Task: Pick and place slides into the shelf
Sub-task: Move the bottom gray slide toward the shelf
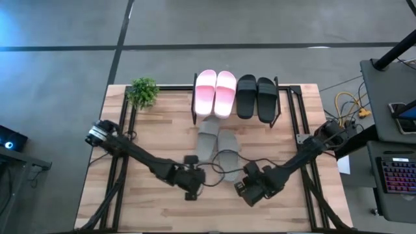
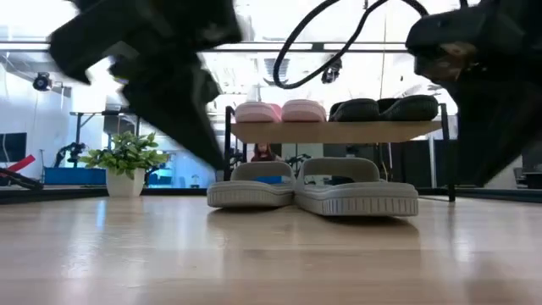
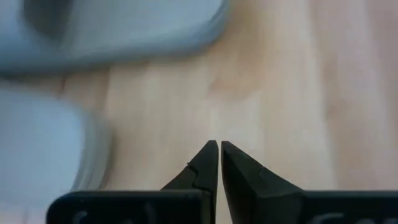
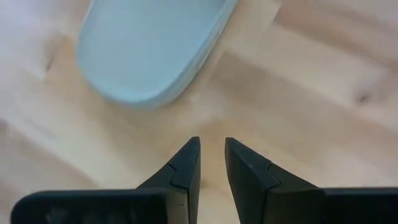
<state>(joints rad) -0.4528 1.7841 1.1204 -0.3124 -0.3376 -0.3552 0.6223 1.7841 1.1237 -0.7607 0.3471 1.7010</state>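
A pale pink pair [image 1: 216,92] and a black pair [image 1: 257,97] of slides lie side by side on the shelf [image 1: 236,97], soles on its plank top [image 2: 339,132]. The grey-green pair [image 1: 218,146] rests sole-down on the table in front of the shelf, straps up [image 2: 313,188]. My left gripper [image 1: 194,181] hovers shut near the left grey-green slide's heel [image 3: 112,31]. My right gripper [image 1: 249,187] hovers just near of the right one's heel [image 4: 149,50], fingers a narrow gap apart [image 4: 211,148]. Neither touches a slide.
A small potted plant [image 1: 143,92] stands at the far left corner of the table [image 2: 127,161]. Black frame rails run along both table sides. Cables [image 1: 348,104] and a side desk with a keyboard sit off the right edge. Bare wood lies near of the grippers.
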